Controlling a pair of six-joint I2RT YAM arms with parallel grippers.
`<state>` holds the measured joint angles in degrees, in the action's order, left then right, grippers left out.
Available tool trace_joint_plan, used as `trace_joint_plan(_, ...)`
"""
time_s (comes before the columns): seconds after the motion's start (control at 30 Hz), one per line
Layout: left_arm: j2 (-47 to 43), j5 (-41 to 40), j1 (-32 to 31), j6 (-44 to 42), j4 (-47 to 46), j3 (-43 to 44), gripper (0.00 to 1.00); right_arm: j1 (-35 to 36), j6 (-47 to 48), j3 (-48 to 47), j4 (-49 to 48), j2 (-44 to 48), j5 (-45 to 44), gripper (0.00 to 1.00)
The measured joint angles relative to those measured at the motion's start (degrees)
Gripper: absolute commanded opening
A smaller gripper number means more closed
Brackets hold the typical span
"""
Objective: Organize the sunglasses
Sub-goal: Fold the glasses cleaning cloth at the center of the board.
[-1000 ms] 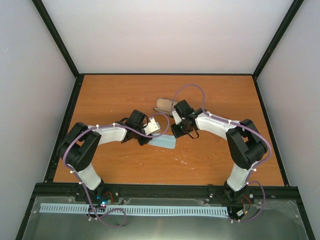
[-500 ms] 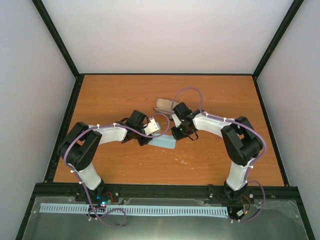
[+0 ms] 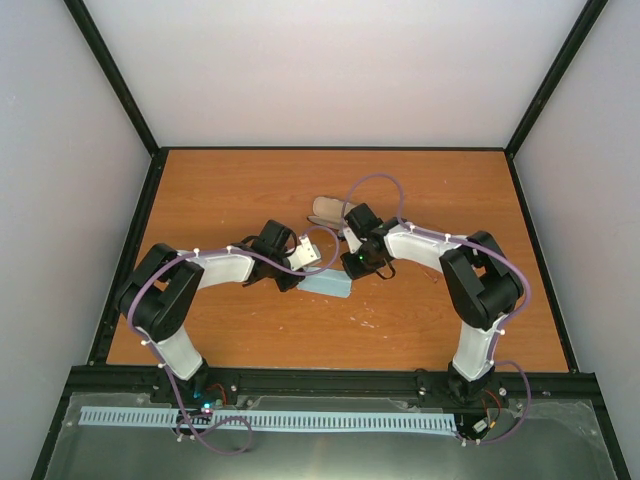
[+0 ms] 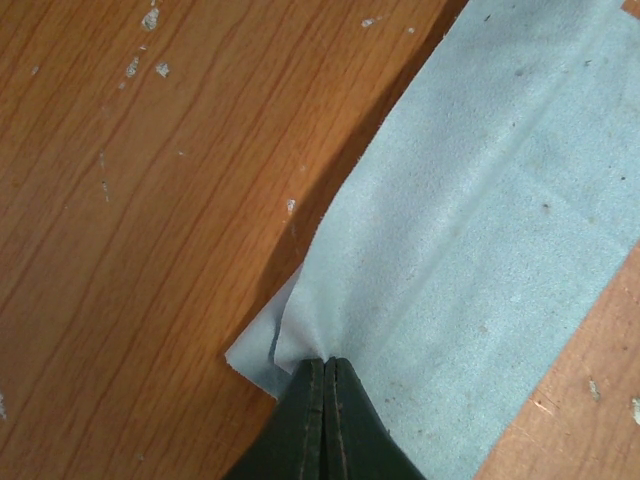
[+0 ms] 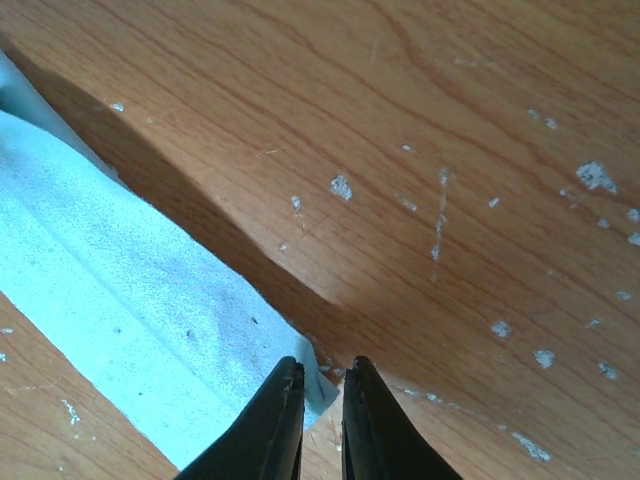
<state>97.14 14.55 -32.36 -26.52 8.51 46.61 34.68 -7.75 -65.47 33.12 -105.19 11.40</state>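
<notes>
Sunglasses not made out in any view; position relative to fingers unknown. Left fingers (image 4: 305, 430) pressed shut, pinching edge of pale blue cloth (image 4: 480, 230) on tabletop (image 3: 230, 190). Right fingers (image 5: 270, 420) narrowly parted astride cloth's other end. Likely step: handling cloth. Next: right fingers must close on corner.

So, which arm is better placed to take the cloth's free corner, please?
Probably right: the right gripper stands slightly open at that corner; the left gripper is shut on the cloth elsewhere.
</notes>
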Motion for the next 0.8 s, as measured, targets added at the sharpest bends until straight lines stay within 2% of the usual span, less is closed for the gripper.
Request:
trace_joint_plan(0.13, 0.0, 0.0, 0.0, 0.0, 0.0, 0.0, 0.02, 0.02, 0.09, -0.04, 0.02, -0.09, 0.24, 0.03)
trace_joint_plan(0.8, 0.02, -0.09, 0.0, 0.0, -0.22, 0.0, 0.02, 0.02, 0.07, 1.03, -1.07, 0.85, 3.04, 0.03)
